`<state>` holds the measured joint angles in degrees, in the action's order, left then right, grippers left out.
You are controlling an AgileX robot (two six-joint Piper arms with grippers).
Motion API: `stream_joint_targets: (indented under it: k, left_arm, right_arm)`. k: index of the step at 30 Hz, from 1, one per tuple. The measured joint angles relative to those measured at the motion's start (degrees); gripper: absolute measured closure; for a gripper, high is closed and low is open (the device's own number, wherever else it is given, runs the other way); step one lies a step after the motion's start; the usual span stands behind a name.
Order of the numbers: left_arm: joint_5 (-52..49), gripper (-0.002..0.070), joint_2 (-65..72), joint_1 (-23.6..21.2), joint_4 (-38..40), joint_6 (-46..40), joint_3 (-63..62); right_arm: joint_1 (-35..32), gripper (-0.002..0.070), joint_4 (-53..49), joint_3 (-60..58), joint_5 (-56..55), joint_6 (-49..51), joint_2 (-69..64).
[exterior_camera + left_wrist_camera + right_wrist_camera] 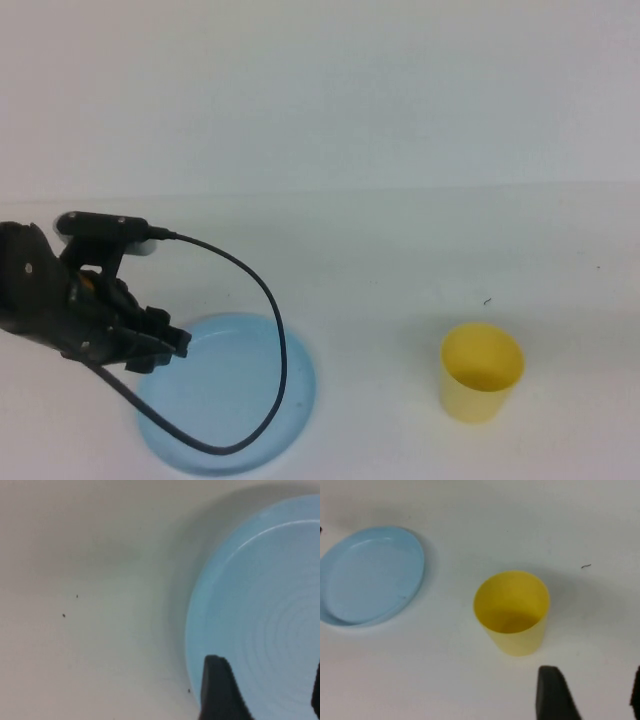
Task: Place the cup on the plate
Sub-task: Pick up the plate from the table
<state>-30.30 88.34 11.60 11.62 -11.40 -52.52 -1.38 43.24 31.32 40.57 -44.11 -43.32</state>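
The yellow cup (482, 370) stands upright and empty on the white table at the front right; it also shows in the right wrist view (512, 611). The light blue plate (230, 385) lies at the front left, well apart from the cup, and shows in the left wrist view (260, 605) and the right wrist view (370, 577). My left gripper (170, 345) hovers over the plate's left rim, open and empty (267, 680). My right gripper (592, 680) is out of the high view; it is open and empty, a short way from the cup without touching it.
A black cable (280, 350) loops from the left arm across the plate. The white table (400, 260) spreads between and behind the plate and the cup. A small dark speck (487, 300) lies just behind the cup.
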Motion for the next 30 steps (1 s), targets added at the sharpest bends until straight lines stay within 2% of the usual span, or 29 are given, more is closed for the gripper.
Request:
stream_joint_targets:
  k: [2, 5, 10, 21, 24, 30]
  left_arm:
    - [0.0, 0.0307, 1.7, -0.5, -0.1, 0.6, 0.0]
    - [0.1, 0.032, 4.4, -1.8, -1.2, 1.7, 0.0]
    - [0.2, 0.0356, 7.9, -2.4, -1.3, 1.7, 0.0]
    - [0.2, 0.0375, 12.6, -2.4, -1.3, 1.7, -0.1]
    - [0.3, 0.0423, 13.4, -2.4, -1.3, 2.1, -0.1]
    - [1.5, 0.0605, 14.0, -2.4, -0.3, 1.7, -0.5]
  right_arm:
    - [0.0, 0.0322, 0.5, 0.0, 0.9, -0.2, 0.0]
    - [0.0, 0.03, 0.7, 0.0, 2.5, -0.2, 0.0]
    - [0.0, 0.0293, 0.8, 0.0, 4.3, -0.2, 0.0]
    - [0.0, 0.0295, 0.9, 0.0, 4.7, -0.2, 0.0]
    - [0.0, 0.0297, 0.9, 0.0, 4.7, -0.2, 0.0]
    - [0.0, 0.0299, 0.9, 0.0, 4.7, -0.2, 0.0]
